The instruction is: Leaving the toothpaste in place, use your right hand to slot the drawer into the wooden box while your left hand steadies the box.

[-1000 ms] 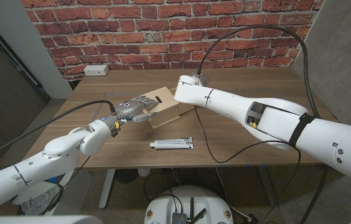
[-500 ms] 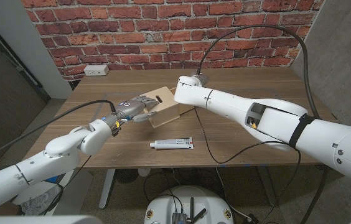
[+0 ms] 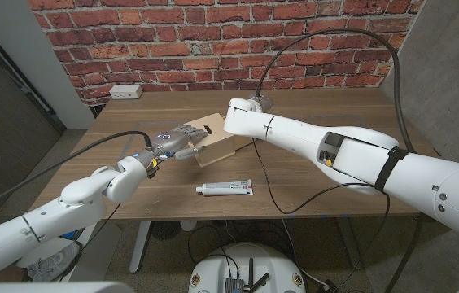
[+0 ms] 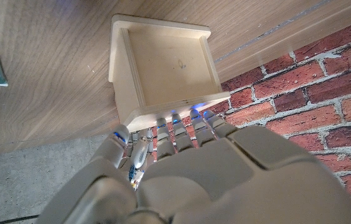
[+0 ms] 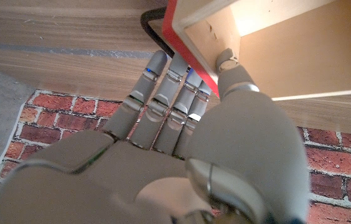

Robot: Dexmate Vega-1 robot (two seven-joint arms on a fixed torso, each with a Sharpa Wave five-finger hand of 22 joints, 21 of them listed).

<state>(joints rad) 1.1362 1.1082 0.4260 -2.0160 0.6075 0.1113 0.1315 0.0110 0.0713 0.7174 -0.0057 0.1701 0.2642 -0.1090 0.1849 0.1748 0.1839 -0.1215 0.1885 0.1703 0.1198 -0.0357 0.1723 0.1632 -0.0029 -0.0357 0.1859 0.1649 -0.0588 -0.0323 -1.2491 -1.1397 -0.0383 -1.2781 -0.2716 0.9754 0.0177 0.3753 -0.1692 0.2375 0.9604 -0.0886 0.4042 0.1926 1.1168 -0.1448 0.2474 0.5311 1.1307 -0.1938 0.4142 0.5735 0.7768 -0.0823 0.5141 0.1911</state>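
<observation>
Pale plywood made up the box [image 3: 213, 138], which sat near the middle of the wooden table [image 3: 319, 179], angled, with the left hand [image 3: 177, 141] against its left end. In the left wrist view the box [image 4: 163, 65] showed as an open-faced shell with an empty inside, and the left fingers [image 4: 182, 127] pressed along one edge of it, thumb to the side; the hand braced the box rather than wrapping around it. The right hand [image 5: 182, 87] was at the box's other end, hidden in the head view behind the right forearm [image 3: 295, 138]. From the right wrist, its fingers lay under a red-faced drawer [image 5: 225, 37] and its thumb [image 5: 228, 65] pressed on the drawer's pale wooden side, so that the hand held the drawer at the red front. How far the drawer sat inside the box could not be told. The toothpaste [image 3: 225, 188] lay flat on the table nearer the robot than the box, apart from both hands, cap end to the left. A black cable [image 3: 266, 175] trailed across the table beside it, and a white power strip [image 3: 125, 91] lay at the far left edge under the brick wall [image 3: 213, 41]
</observation>
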